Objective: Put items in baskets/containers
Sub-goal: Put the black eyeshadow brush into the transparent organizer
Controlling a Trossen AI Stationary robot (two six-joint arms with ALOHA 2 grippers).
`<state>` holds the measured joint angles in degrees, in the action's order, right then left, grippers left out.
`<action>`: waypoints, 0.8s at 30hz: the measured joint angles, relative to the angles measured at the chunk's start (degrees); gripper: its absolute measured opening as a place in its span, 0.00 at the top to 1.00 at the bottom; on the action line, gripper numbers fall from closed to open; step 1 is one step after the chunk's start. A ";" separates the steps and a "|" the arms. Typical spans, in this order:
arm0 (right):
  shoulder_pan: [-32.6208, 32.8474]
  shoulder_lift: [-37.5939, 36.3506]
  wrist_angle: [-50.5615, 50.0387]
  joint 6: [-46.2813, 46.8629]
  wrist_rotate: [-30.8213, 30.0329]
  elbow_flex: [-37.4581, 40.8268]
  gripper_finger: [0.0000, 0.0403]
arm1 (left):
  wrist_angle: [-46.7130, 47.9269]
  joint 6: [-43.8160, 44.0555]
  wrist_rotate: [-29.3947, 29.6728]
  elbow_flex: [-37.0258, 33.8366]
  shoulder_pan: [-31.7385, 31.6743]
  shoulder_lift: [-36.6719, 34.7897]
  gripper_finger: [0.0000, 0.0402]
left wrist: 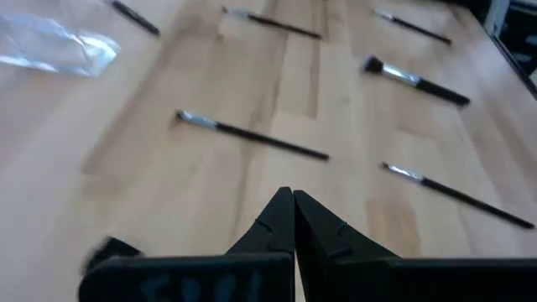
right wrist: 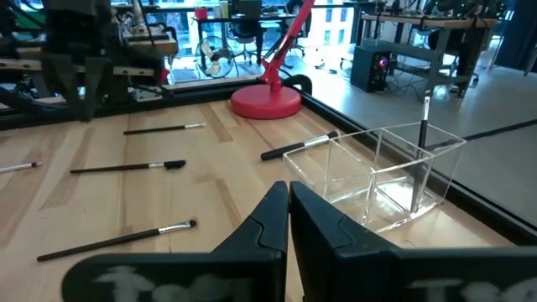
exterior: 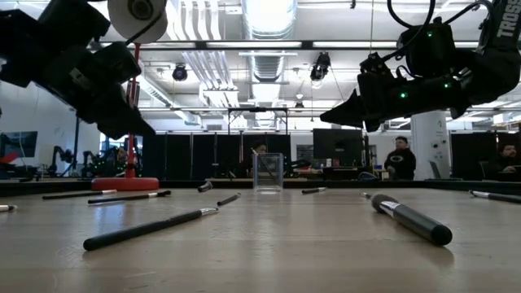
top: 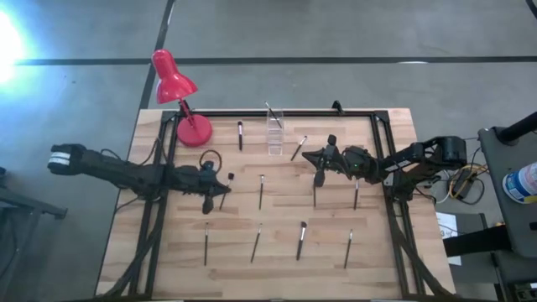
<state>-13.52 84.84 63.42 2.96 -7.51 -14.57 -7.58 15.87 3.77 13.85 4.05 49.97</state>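
The right gripper [top: 321,157] is hovering pressed together near the clear holder [top: 274,132]; it should be spreading before descending on 1 brush [top: 299,148].

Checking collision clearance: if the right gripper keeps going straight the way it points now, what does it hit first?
Most likely the clear plastic holder. The right gripper, fingers shut, points toward it over bare table, and one brush already stands inside. The red lamp base is farther back. Depth and height are unclear, so it might pass over it.
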 joint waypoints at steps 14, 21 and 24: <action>0.00 0.02 -0.14 0.14 0.02 -1.17 0.98 | 31.54 19.95 14.32 14.65 5.29 8.31 0.97; 0.00 0.02 -0.15 0.37 0.02 -1.18 0.98 | 43.49 25.23 19.10 16.53 2.87 9.01 0.83; 0.00 0.02 -0.17 1.05 0.04 -1.18 0.98 | 44.97 25.97 18.60 14.63 -0.56 8.25 0.80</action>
<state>-13.52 84.86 63.24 4.01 -7.46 -15.75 37.39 41.84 22.36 28.47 3.49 58.22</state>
